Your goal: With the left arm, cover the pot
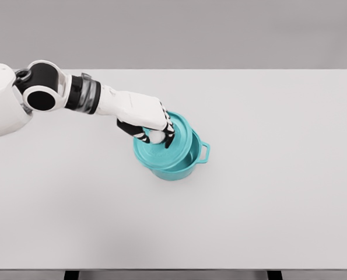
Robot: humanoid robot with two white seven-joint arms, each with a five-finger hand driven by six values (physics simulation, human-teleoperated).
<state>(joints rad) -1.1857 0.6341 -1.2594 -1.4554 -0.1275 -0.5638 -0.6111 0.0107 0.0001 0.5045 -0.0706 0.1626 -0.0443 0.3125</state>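
a teal pot (174, 166) stands on a white table (266, 192), a little left of the table's middle, and everything else is placed from it. 1 loop handle (203, 153) sticks out from the pot's right side; a handle on the other side cannot be seen. a teal lid (168, 144) of the same colour sits over the pot's mouth, tilted, with its far right edge raised and its near left edge low against the pot's rim, so it is not flat. the lid's white knob (156, 136) shows near the upper left of the pot, between dark fingers. the left hand (145, 122) is above the pot's upper left part, fingers (169, 139) curled down around that knob and closed on it, with the white back of the hand facing up. its arm runs away from the pot to the left, through a black and grey wrist section to a round black and white joint (42, 87) far left of the pot, near the picture's edge. the table to the right of the pot and in front of it is plain white surface. the right arm does not show anywhere around the pot.
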